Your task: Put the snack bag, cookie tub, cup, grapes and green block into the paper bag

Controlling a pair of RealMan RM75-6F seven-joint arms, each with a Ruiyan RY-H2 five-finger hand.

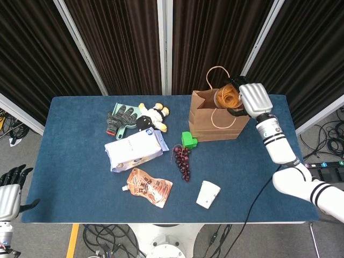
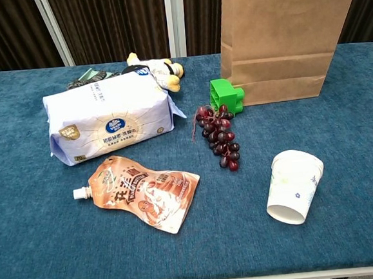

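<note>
white right robot hand, black fingers, black-banded forearm

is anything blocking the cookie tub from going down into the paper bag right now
Nothing visible blocks it. The right hand has let go of the cookie tub at the open mouth of the paper bag. One looped handle stands just behind the tub, off to its side.
</note>
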